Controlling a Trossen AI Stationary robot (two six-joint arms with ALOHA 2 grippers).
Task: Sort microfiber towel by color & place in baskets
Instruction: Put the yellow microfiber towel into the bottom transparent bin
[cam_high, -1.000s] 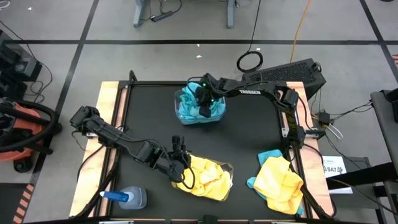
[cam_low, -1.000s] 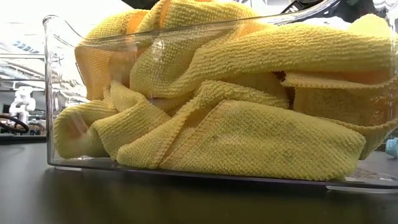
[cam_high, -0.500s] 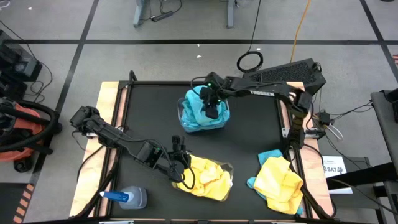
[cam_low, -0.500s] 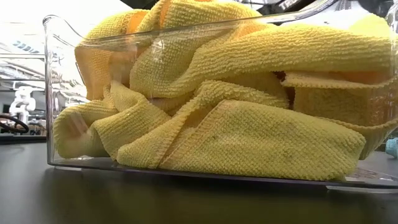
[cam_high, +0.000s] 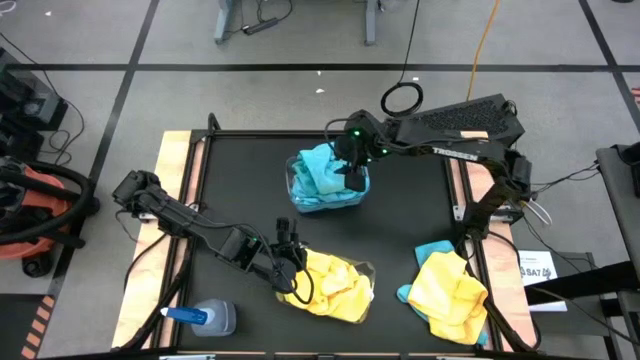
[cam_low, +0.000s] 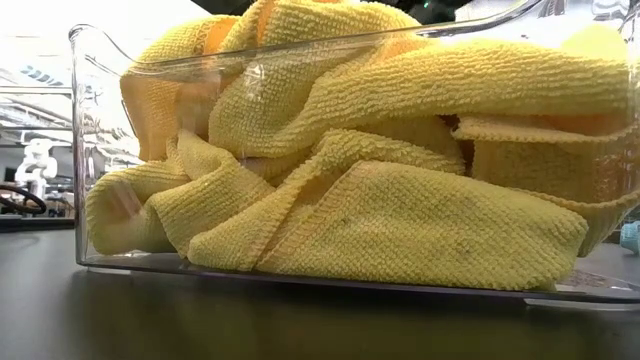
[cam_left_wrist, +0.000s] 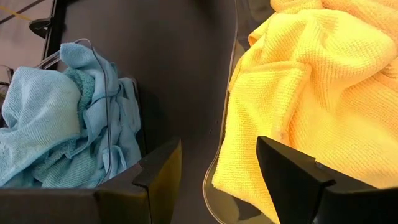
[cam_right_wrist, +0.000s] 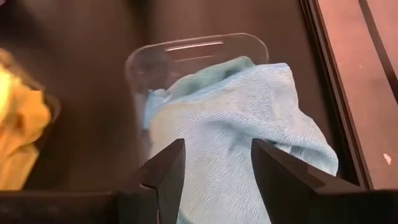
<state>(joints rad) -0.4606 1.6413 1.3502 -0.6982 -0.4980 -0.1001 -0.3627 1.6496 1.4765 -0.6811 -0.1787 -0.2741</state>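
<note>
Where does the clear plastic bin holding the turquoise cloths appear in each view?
High: clear plastic bin of turquoise cloths, table's far centre.
Low: not visible.
Left wrist: left side.
Right wrist: centre.
Shared landmark: the bin of yellow cloths, beside it in both wrist views.

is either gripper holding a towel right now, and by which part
Nothing is held. The right gripper is open above the blue towels in their basket. The left gripper is open by the yellow towels' basket.

A clear spray bottle (cam_high: 205, 318) with a blue cap stands upright at the near left corner of the black desk (cam_high: 400, 235), and an orange vacuum cleaner (cam_high: 30, 215) stands on the floor beside it.
</note>
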